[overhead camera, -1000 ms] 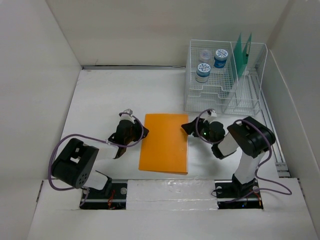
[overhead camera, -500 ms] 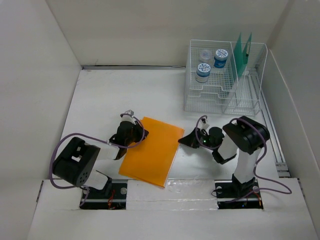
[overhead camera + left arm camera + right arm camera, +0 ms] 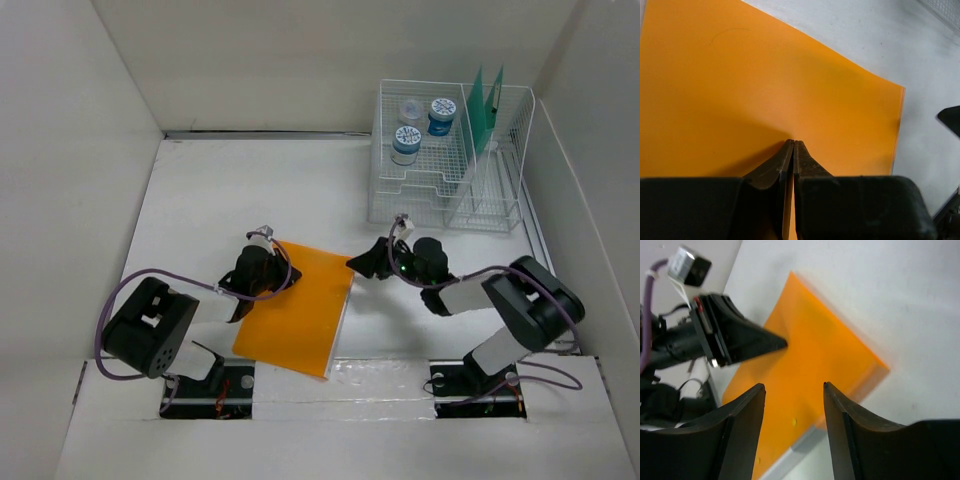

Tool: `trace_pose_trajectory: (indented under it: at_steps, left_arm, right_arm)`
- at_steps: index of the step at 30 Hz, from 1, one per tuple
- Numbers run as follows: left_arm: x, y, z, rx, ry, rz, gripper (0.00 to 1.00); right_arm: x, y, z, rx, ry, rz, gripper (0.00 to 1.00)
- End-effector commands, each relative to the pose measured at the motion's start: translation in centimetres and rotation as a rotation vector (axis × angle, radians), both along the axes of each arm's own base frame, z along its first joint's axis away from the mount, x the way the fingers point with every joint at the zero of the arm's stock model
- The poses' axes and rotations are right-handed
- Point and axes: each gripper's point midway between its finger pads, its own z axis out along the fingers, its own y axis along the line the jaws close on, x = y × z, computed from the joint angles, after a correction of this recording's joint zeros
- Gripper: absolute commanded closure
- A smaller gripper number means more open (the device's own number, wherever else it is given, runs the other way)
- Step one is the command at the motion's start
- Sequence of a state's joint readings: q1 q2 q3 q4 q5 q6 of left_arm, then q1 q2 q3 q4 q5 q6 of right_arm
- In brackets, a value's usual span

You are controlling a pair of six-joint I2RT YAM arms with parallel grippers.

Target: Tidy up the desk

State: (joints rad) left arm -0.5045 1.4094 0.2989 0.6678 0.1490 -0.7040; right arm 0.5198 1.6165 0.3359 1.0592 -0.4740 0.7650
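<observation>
Spanning most of the top view, the desk [image 3: 200,200] holds an orange folder [image 3: 295,310] at lower centre. The left gripper [image 3: 792,143] is resting on top of the folder's left side. The right gripper [image 3: 793,386], jaws apart and empty, hovers at its right corner.

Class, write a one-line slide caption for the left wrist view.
Shut left gripper resting on the orange folder on the white desk.
</observation>
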Motion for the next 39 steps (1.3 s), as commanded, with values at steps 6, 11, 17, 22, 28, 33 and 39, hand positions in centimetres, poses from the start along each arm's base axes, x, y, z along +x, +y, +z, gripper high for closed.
trace_pose_trajectory:
  at_steps: [6,11,17,22,28,33,39]
  left_arm:
    - [-1.4,0.2,-1.4,0.025,0.051,-0.026,1.0]
    - [-1.5,0.4,-1.4,0.033,0.051,-0.024,1.0]
    - [-1.4,0.3,-1.2,0.023,0.043,-0.024,1.0]
    - [-1.4,0.2,-1.3,0.02,0.046,-0.027,1.0]
    - [-1.6,0.2,-1.2,0.013,0.044,-0.027,1.0]
    - [-1.6,0.0,-1.2,-0.001,0.04,-0.033,1.0]
    - [-1.7,-0.2,-0.8,-0.014,0.026,-0.046,1.0]
  right_arm:
    - [3.4,-3.9,-4.5,-0.419,0.062,-0.262,0.34]
    - [5.6,-3.0,-4.2,-0.47,0.038,-0.253,0.28]
    - [3.6,0.2,-5.2,-0.391,0.067,-0.055,0.38]
    - [0.3,1.8,-6.3,-0.393,0.124,0.029,0.43]
    - [-0.1,-3.1,-7.7,-0.568,0.172,-0.172,0.38]
    - [-1.0,-1.9,-8.2,-0.575,0.212,-0.127,0.41]
    - [0.0,1.3,-9.1,-0.506,0.249,-0.079,0.5]
